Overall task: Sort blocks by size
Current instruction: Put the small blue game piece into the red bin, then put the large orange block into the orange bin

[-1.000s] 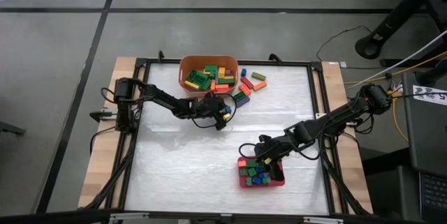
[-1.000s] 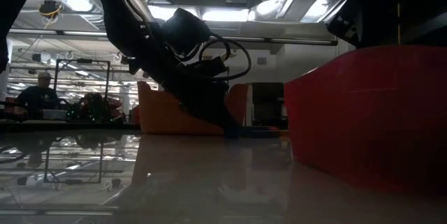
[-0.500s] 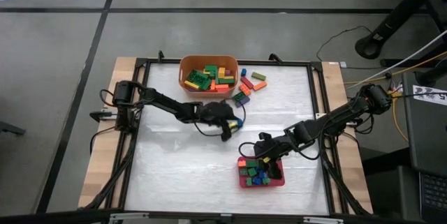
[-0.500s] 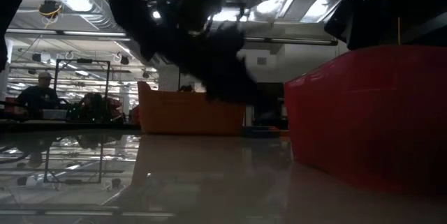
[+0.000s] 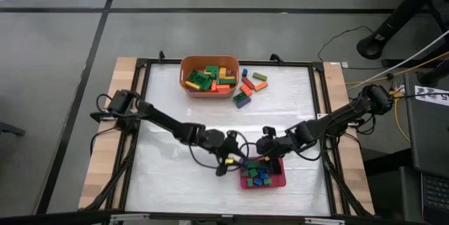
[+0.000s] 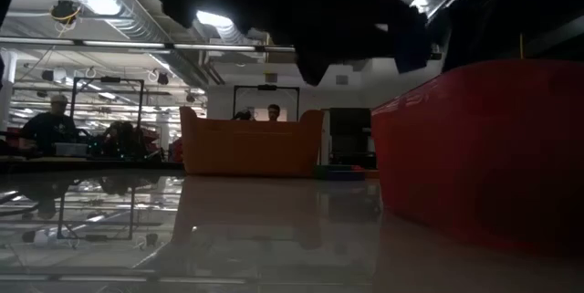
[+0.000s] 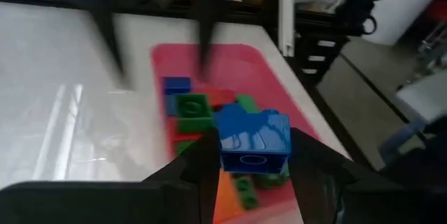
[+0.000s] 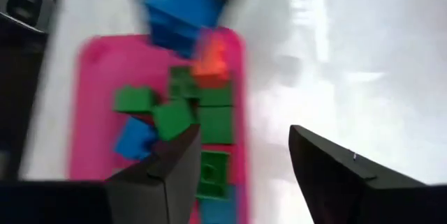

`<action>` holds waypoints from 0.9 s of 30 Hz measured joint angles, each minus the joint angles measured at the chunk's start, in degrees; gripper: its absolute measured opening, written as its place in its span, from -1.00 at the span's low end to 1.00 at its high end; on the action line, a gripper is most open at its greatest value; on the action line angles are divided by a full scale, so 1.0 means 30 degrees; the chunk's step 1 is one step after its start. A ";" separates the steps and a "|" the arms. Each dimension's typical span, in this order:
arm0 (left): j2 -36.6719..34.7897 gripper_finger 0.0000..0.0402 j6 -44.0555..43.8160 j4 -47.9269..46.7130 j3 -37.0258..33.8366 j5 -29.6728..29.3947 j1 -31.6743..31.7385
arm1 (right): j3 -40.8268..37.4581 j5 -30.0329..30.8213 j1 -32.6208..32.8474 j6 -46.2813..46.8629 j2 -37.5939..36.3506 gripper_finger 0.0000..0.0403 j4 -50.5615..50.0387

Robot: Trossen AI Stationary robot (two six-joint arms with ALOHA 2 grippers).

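My left gripper point(image 5: 230, 160) hangs at the left side of the pink-red tray point(image 5: 279, 177), shut on a small blue square brick point(image 7: 254, 140). The tray holds several small green, blue and red bricks point(image 7: 190, 107). My right gripper point(image 5: 265, 144) is open and empty just beyond the tray's far edge; its fingers point(image 8: 160, 175) frame the tray's edge and bare table in its wrist view. Longer bricks point(image 5: 209, 76) lie in the orange tub point(image 5: 188, 85). Several more point(image 5: 247, 86) lie loose on the table beside it. My left gripper pinches the blue brick by two opposite sides point(image 7: 226, 144) between its two fingers point(image 7: 204, 155). The brick is lifted clear above the tray's bricks, with a round-marked face point(image 7: 254, 160) turned toward the wrist camera.
In the low view the tray's red wall point(image 6: 484, 165) stands close at the right, and the orange tub point(image 6: 251, 142) stands far back. People show in the room behind the table. Bare white table surface point(image 5: 175, 176) lies to the left of the tray.
My left gripper has gone from the loose bricks beside the orange tub toward the table's near edge and right, to the pink-red tray, carrying the blue brick clear of the table. My right gripper has drawn back a little from over the tray toward the far edge.
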 joint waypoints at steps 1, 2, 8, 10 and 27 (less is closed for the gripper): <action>0.0001 -0.36 0.0002 0.0005 0.0000 -0.0108 -0.0237 | 0.0187 0.0535 0.0000 -0.0370 -0.0007 0.06 -0.0586; 0.0005 -0.36 0.0041 0.0024 0.0000 -0.0294 -0.0439 | 0.0369 0.1144 0.0000 -0.0718 -0.0007 0.06 -0.1200; 0.0060 -0.35 0.0386 0.0056 0.0000 -0.1818 -0.1211 | 0.1023 0.6050 -0.0289 -0.3464 -0.0015 0.06 -0.2925; 0.0063 -0.35 0.0442 0.0049 0.0000 -0.2037 -0.1326 | 0.1023 0.6146 -0.1001 -0.3937 -0.0015 0.06 -0.3332; 0.0040 0.14 0.1321 0.0151 0.0000 -0.2081 -0.1163 | 0.1016 0.2402 -1.0468 -0.8634 -0.0015 0.06 -0.5436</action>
